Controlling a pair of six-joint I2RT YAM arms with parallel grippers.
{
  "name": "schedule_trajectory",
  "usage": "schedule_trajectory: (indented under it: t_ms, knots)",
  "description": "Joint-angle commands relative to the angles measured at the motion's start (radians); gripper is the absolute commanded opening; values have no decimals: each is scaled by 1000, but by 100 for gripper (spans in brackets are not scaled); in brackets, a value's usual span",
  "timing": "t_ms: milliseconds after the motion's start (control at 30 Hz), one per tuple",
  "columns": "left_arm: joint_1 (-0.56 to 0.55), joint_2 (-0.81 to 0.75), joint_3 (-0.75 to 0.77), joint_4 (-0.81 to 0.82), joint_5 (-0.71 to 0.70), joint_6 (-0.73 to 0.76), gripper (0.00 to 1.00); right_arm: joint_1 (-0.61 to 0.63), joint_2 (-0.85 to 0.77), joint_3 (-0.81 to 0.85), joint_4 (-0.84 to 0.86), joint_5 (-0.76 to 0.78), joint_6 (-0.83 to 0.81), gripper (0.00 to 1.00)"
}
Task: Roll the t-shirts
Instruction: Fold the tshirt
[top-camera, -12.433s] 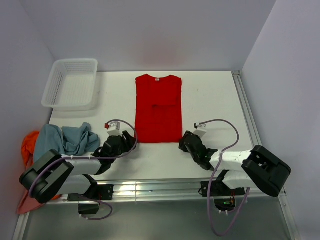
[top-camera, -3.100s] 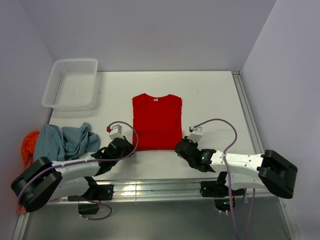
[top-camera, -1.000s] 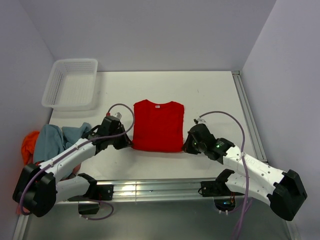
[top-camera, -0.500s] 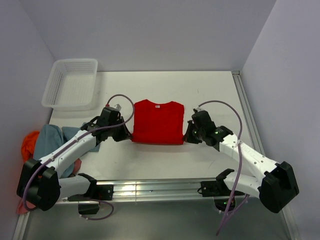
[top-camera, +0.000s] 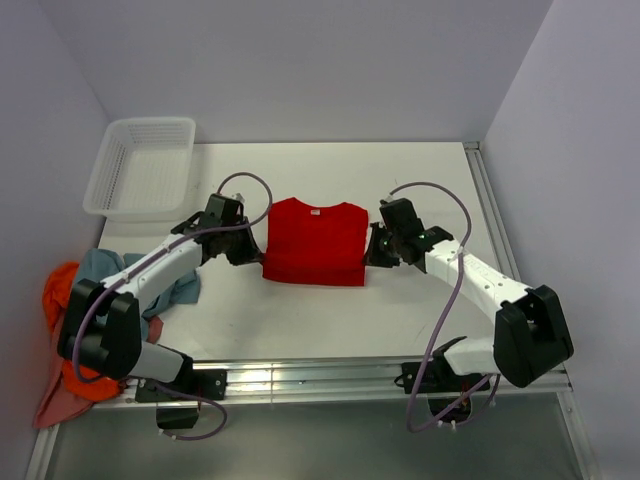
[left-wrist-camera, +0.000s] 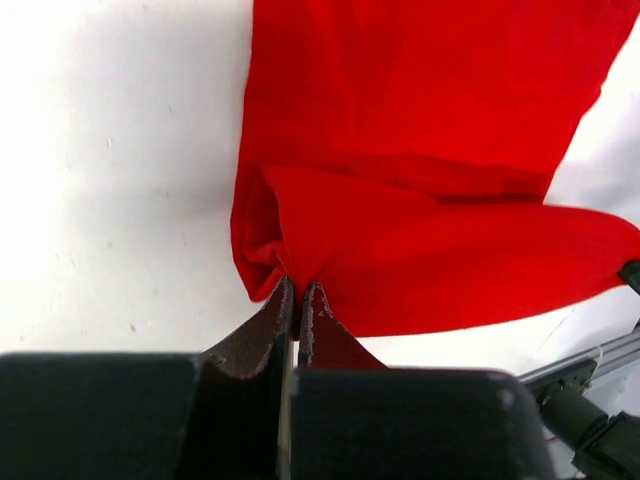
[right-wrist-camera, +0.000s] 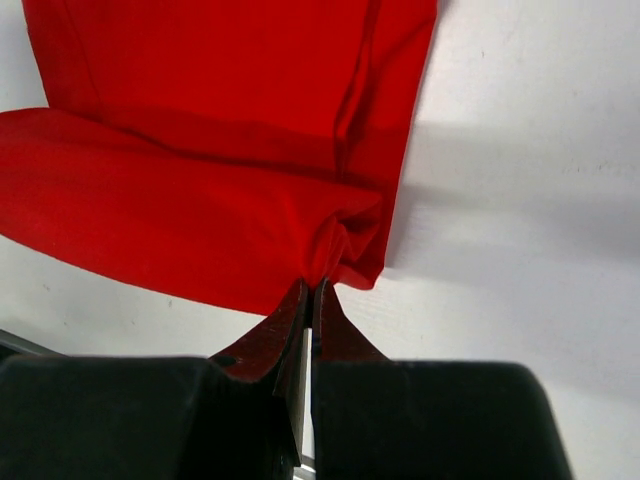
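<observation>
Red t-shirt: laid on the middle of the surface, collar towards the far side. Its near hem is lifted and doubled over towards the collar, so that a loose fold is formed.
Left gripper: jaws pressed together on the left end of the fold, with a thin bunch of red cloth clamped between them.
Right gripper: jaws likewise clamped on the right end of the fold.
Reason for the hold: both ends are gripped level, probably so that the hem is carried evenly and the roll is kept straight.
Step judged: this is a later fold, though most of the shirt lies flat beyond the fold.
Next move judged: the fold would need to be turned over towards the far side by both arms together.
Risk: the soft cloth sags between the grips, so a slack or skewed roll could be produced.
Other shirts: a grey-blue t-shirt and an orange t-shirt are heaped at the near left, apart from the red one.
Basket: set at the far left, well apart.
</observation>
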Motion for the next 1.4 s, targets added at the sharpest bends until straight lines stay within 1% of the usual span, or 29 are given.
schedule_trajectory:
  t_ms: [0,300,433,533,667,733,767,800,867,900,933,1000,1067,1133,1167,1200,1233,1267,1367]
  knots:
    - [35,41,62,31,-26,53,0,-36,33,67,-2,39,-49,0]
    - [59,178,183,48,-14,71,0,-74,148,123,28,51,-46,0]
    - [70,228,199,70,-28,57,1,-84,197,129,58,62,-37,0]
    - [72,260,192,111,-23,41,4,-85,242,133,81,77,-25,0]
    - [72,304,199,148,-20,25,4,-90,277,133,117,125,6,0]
    - [72,302,196,166,-28,14,18,-98,279,124,130,130,16,1]
    - [72,294,189,197,-28,13,26,-99,277,120,137,130,24,4]
    - [72,282,170,214,-31,7,37,-102,257,114,143,154,36,12]
    - [73,235,150,251,-46,-1,43,-101,228,88,165,166,46,27]
    - [72,218,133,258,-49,-2,48,-101,185,77,176,174,50,39]
    - [72,184,128,262,-67,-2,50,-101,161,52,185,179,56,42]
    - [72,135,117,265,-98,-1,53,-102,90,22,208,189,56,44]
    - [72,100,104,272,-103,1,54,-101,33,9,217,191,46,44]
    - [70,61,84,285,-92,2,54,-99,9,-5,228,160,32,42]
    - [70,55,74,289,-66,2,54,-99,-2,-9,239,143,20,40]
    - [67,51,70,306,-49,4,53,-101,-2,-12,245,136,12,32]
    - [64,47,65,314,-13,1,52,-99,8,-9,258,78,4,30]
    - [50,46,51,329,0,-2,50,-99,16,-9,268,59,3,25]
    - [20,54,36,369,26,-16,48,-91,45,-12,303,4,4,21]
